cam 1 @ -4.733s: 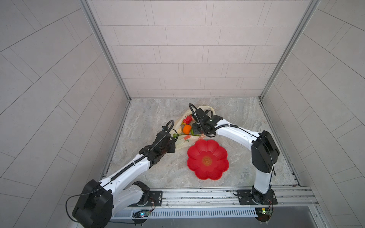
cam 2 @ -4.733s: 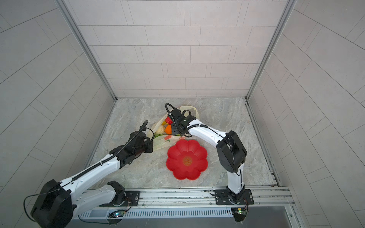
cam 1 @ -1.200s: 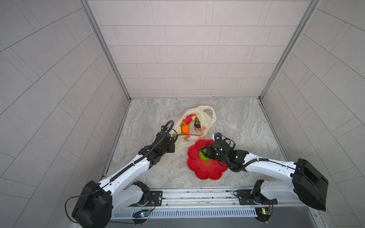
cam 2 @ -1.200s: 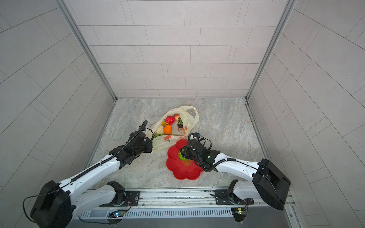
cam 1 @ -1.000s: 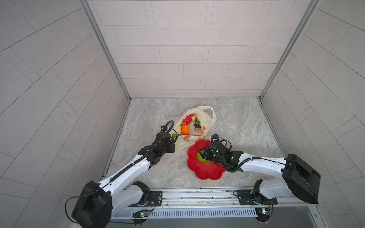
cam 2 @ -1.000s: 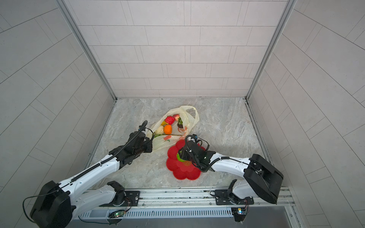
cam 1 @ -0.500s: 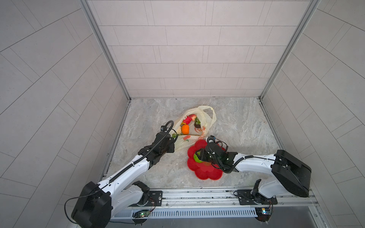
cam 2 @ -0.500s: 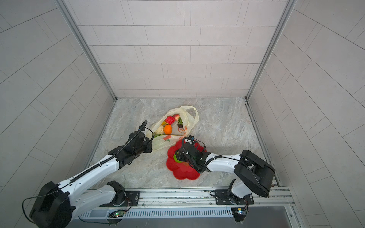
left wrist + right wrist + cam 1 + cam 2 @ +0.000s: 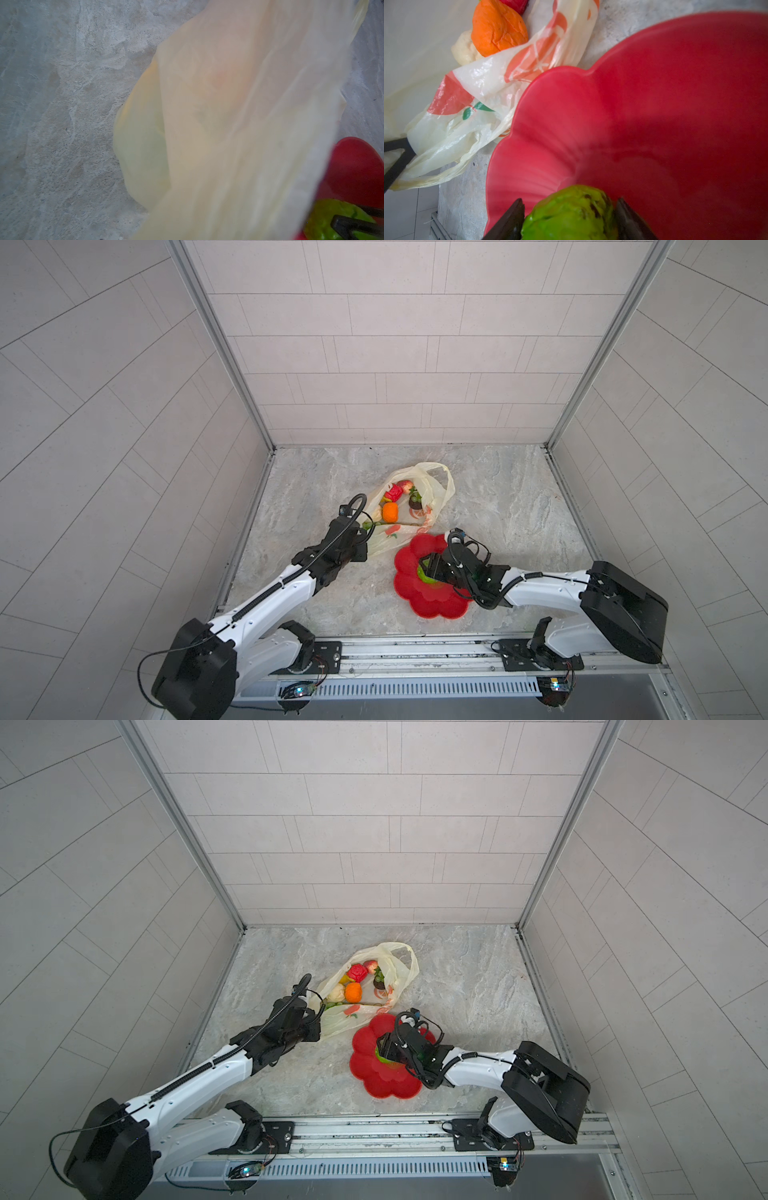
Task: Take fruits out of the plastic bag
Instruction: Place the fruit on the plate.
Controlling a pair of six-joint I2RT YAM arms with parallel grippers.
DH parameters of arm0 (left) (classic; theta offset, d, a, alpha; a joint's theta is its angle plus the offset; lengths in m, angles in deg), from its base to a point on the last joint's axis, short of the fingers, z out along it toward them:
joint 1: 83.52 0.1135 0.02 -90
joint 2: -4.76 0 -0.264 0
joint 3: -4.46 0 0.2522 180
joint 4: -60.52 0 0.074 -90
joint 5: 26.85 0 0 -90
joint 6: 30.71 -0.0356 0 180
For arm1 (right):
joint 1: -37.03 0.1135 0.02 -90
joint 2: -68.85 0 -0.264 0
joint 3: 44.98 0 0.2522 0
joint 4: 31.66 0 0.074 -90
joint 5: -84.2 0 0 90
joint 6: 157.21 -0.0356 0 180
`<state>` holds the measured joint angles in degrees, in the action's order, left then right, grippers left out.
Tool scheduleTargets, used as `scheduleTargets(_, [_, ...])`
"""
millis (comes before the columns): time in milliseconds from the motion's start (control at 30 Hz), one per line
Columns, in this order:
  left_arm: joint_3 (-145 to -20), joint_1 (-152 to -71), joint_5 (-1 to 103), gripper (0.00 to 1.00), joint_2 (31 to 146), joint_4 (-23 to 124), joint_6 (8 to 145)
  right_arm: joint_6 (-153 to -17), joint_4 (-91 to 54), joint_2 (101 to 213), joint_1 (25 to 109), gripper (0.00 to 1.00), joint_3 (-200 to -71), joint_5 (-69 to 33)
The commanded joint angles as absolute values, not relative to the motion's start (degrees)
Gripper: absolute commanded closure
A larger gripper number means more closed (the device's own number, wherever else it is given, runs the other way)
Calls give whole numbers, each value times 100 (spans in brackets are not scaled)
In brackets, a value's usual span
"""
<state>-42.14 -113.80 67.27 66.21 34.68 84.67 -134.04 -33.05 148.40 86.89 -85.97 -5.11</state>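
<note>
Our left claw (image 9: 366, 542) is clamped on the bag (image 9: 436, 489), with the other fruits (image 9: 390, 512) inside. The right claw (image 9: 426, 568) flanks the green fruit (image 9: 571, 214) on the plate (image 9: 440, 605), at 5 o'clock from the bag. We cannot tell whether it grips. The fruit might roll onto the bench (image 9: 498, 497).

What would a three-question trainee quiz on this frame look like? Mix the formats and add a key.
1. True or false: the green fruit lies inside the plastic bag.
2. The left gripper is shut on: A) the plastic bag, B) an orange, C) nothing.
3. How many fruits are at the red plate?

Key:
1. False. It sits between the fingers of the right gripper, over the red plate.
2. A.
3. One, the green fruit.
</note>
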Motion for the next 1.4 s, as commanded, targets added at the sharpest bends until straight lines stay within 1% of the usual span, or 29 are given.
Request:
scheduleTargets(0, [-4248, -11387, 6756, 100, 6635, 3445, 8363, -13636, -3087, 14716, 8587, 30, -8330, -377])
scheduleTargets(33, [-4252, -11377, 6753, 100, 6641, 3454, 8363, -13656, -3107, 14667, 8555, 31, -8279, -378])
scheduleTargets(133, [-4247, -11384, 6729, 100, 6671, 3463, 8363, -13628, -3177, 14502, 8497, 36, -8197, -394])
scheduleTargets(233, [-4260, -11386, 6728, 100, 6703, 3465, 8363, -13771, -3323, 14381, 8442, 45, -8146, -566])
scheduleTargets(400, [-4261, -11383, 6721, 100, 6742, 3488, 8363, -14086, -3677, 14400, 8440, 47, -8164, -854])
scheduleTargets(500, [-4261, -11383, 6720, 100, 6734, 3489, 8363, -14247, -4053, 14673, 8444, 48, -8181, -1036])
scheduleTargets(600, [-4259, -11382, 6735, 100, 6733, 3477, 8355, -14307, -4282, 15061, 8496, 51, -8320, -1208])
scheduleTargets(667, [-4261, -11382, 6748, 100, 6713, 3464, 8354, -14315, -4420, 15251, 8543, 51, -8353, -1224])
scheduleTargets(767, [-4261, -11387, 6755, 100, 6705, 3457, 8350, -14233, -4428, 15332, 8567, 47, -8359, -1155])
scheduleTargets(900, [-4266, -11381, 6798, 100, 6687, 3437, 8336, -14308, -4316, 15356, 8535, 44, -8252, -1054])
scheduleTargets(1067, [-4261, -11387, 6807, 100, 6639, 3427, 8328, -14449, -4423, 15446, 8393, 36, -8026, -1094])
scheduleTargets(1300, [-4261, -11381, 6803, 100, 6646, 3420, 8328, -14498, -4371, 15132, 8291, 34, -7821, -994])
scheduleTargets(1367, [-4261, -11381, 6798, 100, 6655, 3427, 8328, -14558, -4571, 15023, 8259, 35, -7668, -984])
